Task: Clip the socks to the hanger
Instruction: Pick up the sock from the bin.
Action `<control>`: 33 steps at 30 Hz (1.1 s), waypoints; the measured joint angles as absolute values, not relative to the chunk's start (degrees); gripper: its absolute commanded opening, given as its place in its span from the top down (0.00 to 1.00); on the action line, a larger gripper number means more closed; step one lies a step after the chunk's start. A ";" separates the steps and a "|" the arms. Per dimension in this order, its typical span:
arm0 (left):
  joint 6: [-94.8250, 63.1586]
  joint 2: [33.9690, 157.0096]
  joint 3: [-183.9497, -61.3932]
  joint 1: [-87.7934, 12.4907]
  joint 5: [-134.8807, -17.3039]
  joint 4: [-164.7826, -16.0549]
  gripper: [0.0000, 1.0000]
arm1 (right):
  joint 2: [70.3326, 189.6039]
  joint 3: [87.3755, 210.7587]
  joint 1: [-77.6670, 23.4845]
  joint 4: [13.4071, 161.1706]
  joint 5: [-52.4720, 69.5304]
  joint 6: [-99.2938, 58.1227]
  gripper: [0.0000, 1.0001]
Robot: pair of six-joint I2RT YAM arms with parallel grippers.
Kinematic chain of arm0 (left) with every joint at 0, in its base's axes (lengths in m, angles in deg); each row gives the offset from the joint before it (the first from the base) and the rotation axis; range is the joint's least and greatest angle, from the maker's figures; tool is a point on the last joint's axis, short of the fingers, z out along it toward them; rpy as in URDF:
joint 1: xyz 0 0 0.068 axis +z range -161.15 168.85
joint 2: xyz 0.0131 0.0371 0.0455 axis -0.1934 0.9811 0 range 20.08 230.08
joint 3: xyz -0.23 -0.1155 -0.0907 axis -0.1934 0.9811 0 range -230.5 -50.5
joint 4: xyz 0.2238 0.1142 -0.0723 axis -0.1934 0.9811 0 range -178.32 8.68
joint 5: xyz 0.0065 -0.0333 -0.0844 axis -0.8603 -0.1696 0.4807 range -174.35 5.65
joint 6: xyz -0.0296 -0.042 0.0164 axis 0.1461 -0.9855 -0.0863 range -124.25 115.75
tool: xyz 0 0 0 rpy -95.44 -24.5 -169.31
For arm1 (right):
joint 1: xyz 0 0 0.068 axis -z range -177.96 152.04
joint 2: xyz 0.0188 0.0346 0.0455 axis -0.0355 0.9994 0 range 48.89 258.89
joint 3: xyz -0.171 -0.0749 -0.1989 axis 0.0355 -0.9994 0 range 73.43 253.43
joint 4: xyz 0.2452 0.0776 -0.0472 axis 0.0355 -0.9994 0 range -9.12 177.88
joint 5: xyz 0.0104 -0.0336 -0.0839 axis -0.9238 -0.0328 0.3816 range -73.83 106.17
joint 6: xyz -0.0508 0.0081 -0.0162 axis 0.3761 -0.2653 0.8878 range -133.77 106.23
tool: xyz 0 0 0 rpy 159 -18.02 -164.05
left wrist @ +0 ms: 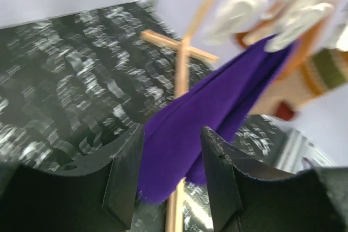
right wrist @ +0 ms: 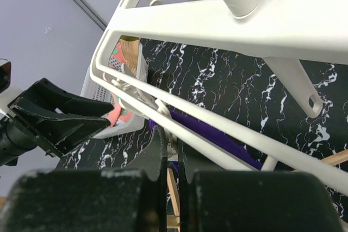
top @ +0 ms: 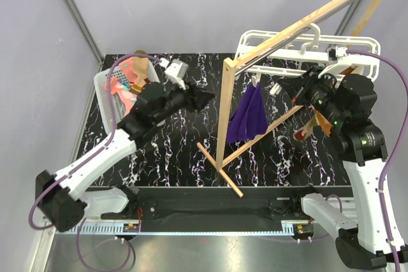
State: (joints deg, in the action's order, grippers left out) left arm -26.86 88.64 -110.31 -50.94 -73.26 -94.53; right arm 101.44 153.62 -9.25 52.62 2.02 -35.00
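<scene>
Meanwhile, L gripper (top: 205, 97) hangs half open, empty, near the purple cloth (top: 250, 116); R gripper (right wrist: 169, 139) is pinched shut at the hanger (right wrist: 283, 25). Pink socks (top: 120, 87) wait in the basket (top: 101, 86), so next grab should take a cuff edge, leaving fabric free for a clip.

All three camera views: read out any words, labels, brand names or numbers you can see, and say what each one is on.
No text can be read in any view.
The hanger: plain white plastic, no marking shows.
The purple cloth: plain, and blurred in the left wrist view.
The white basket: too small in the top view to tell whether it bears any print.
</scene>
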 measured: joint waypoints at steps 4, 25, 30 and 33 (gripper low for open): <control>-27.67 83.24 -108.83 -45.94 -78.77 -86.99 0.36 | 101.46 152.78 -9.25 53.78 1.62 -34.70 1.00; -49.44 113.82 -133.77 -10.00 -90.53 -60.13 0.22 | 101.38 150.34 -9.25 57.89 -0.23 -34.33 1.00; -57.60 125.27 -139.17 -8.39 -90.94 -58.25 0.40 | 101.49 149.90 -9.28 58.76 -1.02 -34.33 1.00; -61.92 130.89 -141.68 -8.04 -90.70 -58.12 0.40 | 101.16 149.16 -9.28 59.63 -1.06 -34.33 1.00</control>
